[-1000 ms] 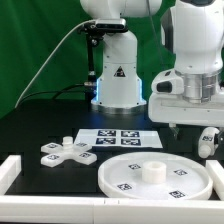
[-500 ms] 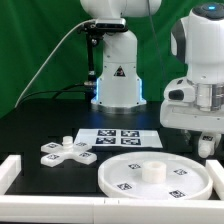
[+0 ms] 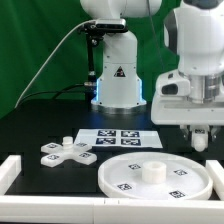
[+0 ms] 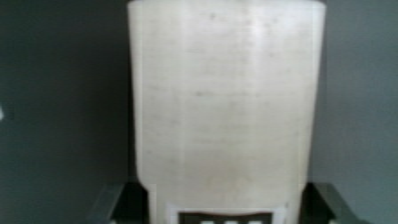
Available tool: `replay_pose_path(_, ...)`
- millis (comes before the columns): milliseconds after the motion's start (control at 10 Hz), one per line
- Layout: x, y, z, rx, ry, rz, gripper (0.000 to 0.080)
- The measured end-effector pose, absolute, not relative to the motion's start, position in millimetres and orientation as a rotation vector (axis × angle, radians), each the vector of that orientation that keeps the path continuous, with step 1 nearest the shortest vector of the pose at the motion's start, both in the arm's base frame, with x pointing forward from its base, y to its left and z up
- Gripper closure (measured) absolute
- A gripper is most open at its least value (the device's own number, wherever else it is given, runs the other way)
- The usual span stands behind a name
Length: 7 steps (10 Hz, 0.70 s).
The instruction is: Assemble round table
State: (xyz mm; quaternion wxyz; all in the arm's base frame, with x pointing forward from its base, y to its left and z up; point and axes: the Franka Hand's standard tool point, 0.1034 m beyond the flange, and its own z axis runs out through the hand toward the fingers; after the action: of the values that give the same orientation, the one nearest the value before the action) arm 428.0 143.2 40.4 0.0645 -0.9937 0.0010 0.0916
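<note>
One tagged leg (image 4: 222, 100) in the gripper (image 4: 221, 198)

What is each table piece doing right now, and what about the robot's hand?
gripper: shut on the leg.
leg: held in the gripper, not yet joined to anything.
round disc: lying flat, tags up.
cross-shaped base: lying flat, apart from the disc.

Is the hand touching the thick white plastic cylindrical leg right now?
Touching. In the wrist view the white plastic cylindrical leg sits between both fingers of the hand, no gap on either side.
</note>
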Motion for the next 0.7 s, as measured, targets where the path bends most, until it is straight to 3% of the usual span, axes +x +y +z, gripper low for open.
replay_pose_path(200,437.0,127.5,49.0,-2.95,-0.438,0.215,0.0485)
replay_pose_path(500,436.2,124.9,46.6,-2.904,-0.669,0.206,0.0485)
replay_pose_path(700,436.0,118.9,45.6,-2.753,-1.146,0.178,0.0485)
